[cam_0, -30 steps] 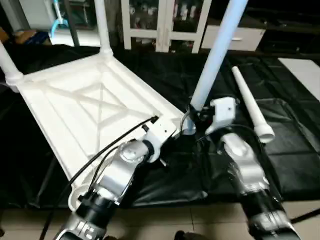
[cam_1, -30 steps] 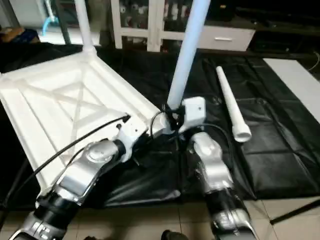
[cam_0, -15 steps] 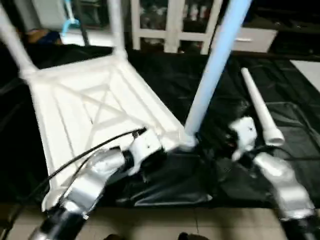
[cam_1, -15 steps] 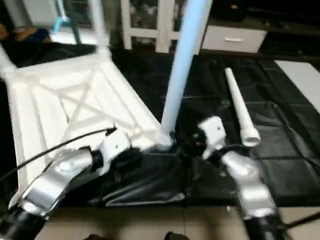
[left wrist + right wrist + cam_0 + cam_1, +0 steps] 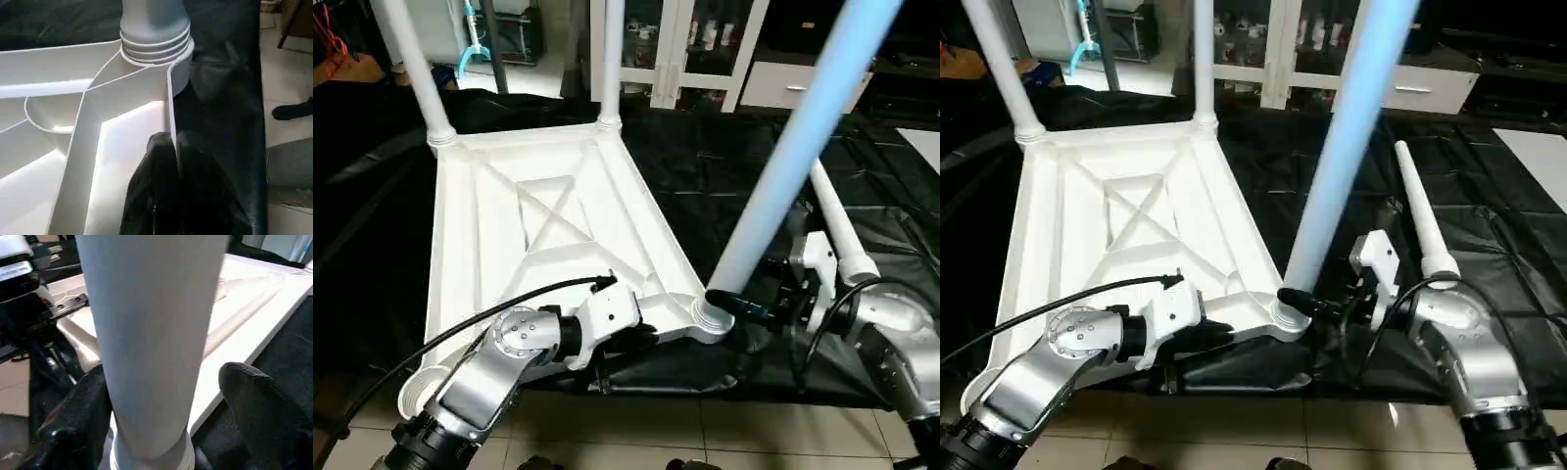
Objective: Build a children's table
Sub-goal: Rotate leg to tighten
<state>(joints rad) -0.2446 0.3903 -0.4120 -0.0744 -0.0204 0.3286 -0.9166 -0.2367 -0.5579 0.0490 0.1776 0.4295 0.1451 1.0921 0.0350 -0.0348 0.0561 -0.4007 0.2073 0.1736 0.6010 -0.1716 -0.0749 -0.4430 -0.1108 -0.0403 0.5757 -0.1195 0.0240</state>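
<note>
The children's table top (image 5: 509, 225) lies underside up on black cloth. Two white legs (image 5: 411, 69) (image 5: 610, 59) stand in its far corner sockets. A third leg (image 5: 793, 157) stands in the near right socket (image 5: 710, 315), leaning up to the right. A fourth leg (image 5: 837, 230) lies loose on the cloth at the right. The near left socket (image 5: 419, 390) holds nothing. My left gripper (image 5: 176, 142) is shut on the top's rim beside the near right socket. My right gripper (image 5: 166, 374) is open, its fingers (image 5: 254, 406) straddling the base of the leaning leg, one finger clear of it.
Black cloth (image 5: 724, 166) covers a table under the work and ends above tiles (image 5: 705, 441) in front. A white glass-door cabinet (image 5: 685, 49) stands behind. A white flat board (image 5: 1538, 157) lies at the far right. A black cable (image 5: 460, 328) loops over my left forearm.
The camera has swung, so the whole scene sits differently. Both grippers stay at the near right corner. The leg there now leans more to the right.
</note>
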